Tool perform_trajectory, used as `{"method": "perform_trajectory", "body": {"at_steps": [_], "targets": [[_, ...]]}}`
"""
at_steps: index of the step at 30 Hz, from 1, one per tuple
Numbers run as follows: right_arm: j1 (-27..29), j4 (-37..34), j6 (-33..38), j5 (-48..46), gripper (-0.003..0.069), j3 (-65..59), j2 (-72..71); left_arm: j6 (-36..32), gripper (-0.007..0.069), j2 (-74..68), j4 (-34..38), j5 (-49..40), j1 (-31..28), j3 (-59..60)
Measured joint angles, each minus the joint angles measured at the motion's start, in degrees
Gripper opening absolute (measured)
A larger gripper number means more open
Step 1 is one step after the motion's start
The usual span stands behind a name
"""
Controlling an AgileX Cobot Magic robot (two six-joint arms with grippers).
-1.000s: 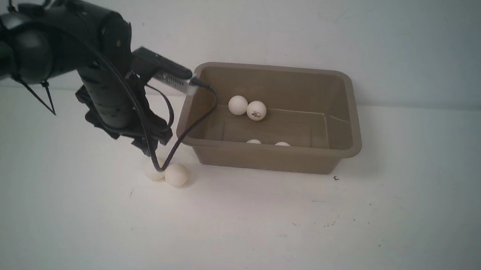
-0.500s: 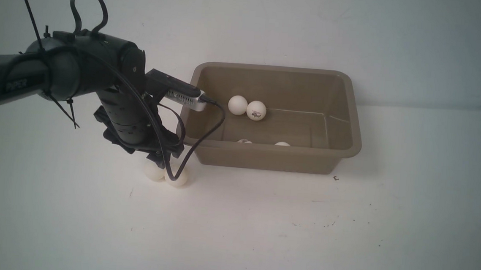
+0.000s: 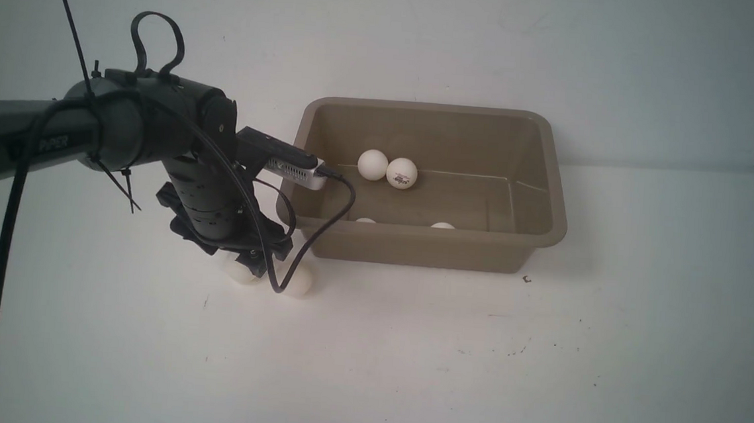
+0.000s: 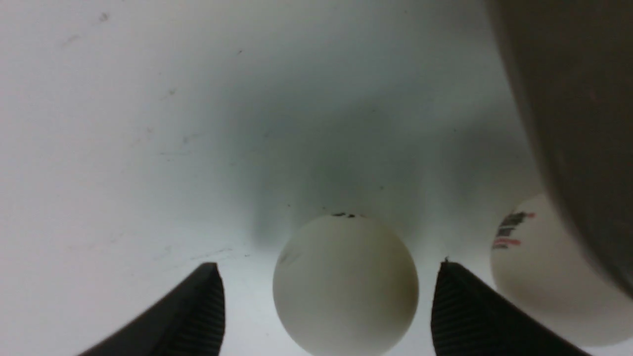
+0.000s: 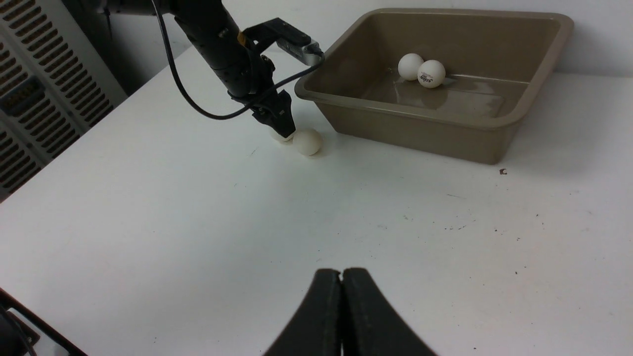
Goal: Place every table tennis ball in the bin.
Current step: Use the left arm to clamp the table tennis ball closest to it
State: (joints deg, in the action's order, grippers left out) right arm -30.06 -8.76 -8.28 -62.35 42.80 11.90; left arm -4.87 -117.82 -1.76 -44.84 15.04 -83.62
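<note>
The left claw (image 4: 327,269) stood spread astride one table tennis ball (image 4: 345,291) on the counter (image 3: 405,373), just outside the bin's (image 3: 428,232) near-left corner.

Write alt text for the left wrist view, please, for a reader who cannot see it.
A cream-white table tennis ball sits on the white table between two open black jaws, neither touching it. A second ball, with a printed logo, lies beside it, next to the taupe bin.

Down came the left gripper (image 4: 329,264), jaws straddling one table tennis ball (image 4: 345,284); the neighbouring ball (image 3: 299,280) shifted right, and inside the bin (image 3: 555,184) a near-wall ball (image 3: 365,220) rolled left.
</note>
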Motion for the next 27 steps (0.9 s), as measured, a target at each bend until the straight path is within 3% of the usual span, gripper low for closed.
{"method": "perform_trajectory", "body": {"at_steps": [9, 12, 14, 18, 23, 27], "targets": [[0.0, 0.0, 0.0, 0.0, -0.0013, 0.0, 0.0, 0.0, 0.0493, -0.8, 0.1, 1.0, 0.0, 0.0], [0.0, 0.1, 0.0, 0.0, -0.0013, 0.0, 0.0, 0.5, 0.0431, -1.0, 0.1, 2.1, 0.0, 0.0], [0.0, 0.1, 0.0, 0.0, -0.0013, 0.0, 0.0, 0.6, 0.0351, -1.0, 0.1, 2.7, 0.0, 0.0], [0.0, 0.1, 0.0, 0.1, -0.0013, 0.0, 0.0, 1.4, 0.0343, -1.0, 0.1, 3.0, 0.0, 0.0], [0.0, 0.1, 0.0, 1.0, -0.0013, 0.0, 0.0, 2.3, 0.0343, -0.9, -4.3, -1.5, 0.0, 0.0], [0.0, 0.1, 0.0, 1.1, -0.0013, 0.0, 0.0, 6.8, 0.0343, 2.5, -10.8, -4.6, 0.0, 0.1]]}}
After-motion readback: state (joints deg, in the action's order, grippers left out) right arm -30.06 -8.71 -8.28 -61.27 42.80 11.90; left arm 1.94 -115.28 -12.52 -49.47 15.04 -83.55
